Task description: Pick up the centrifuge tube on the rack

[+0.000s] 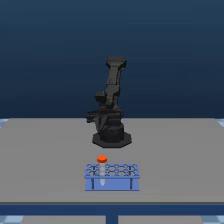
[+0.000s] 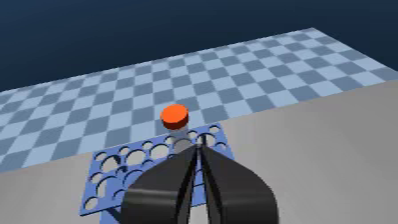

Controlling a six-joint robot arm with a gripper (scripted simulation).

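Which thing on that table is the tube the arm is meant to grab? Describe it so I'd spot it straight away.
Start at the grey table and find the black robot arm standing on it. Just in front of its base sits a small blue rack whose top is a grid of round holes. The centrifuge tube stands in a hole at the rack's front edge, towards the exterior view's left, the only thing with a round orange-red cap.

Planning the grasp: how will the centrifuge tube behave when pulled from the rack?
The centrifuge tube looks slim and smooth, so probably light and slippery. Standing upright in the rack, it likely lifts straight out; laid down, it would probably roll.
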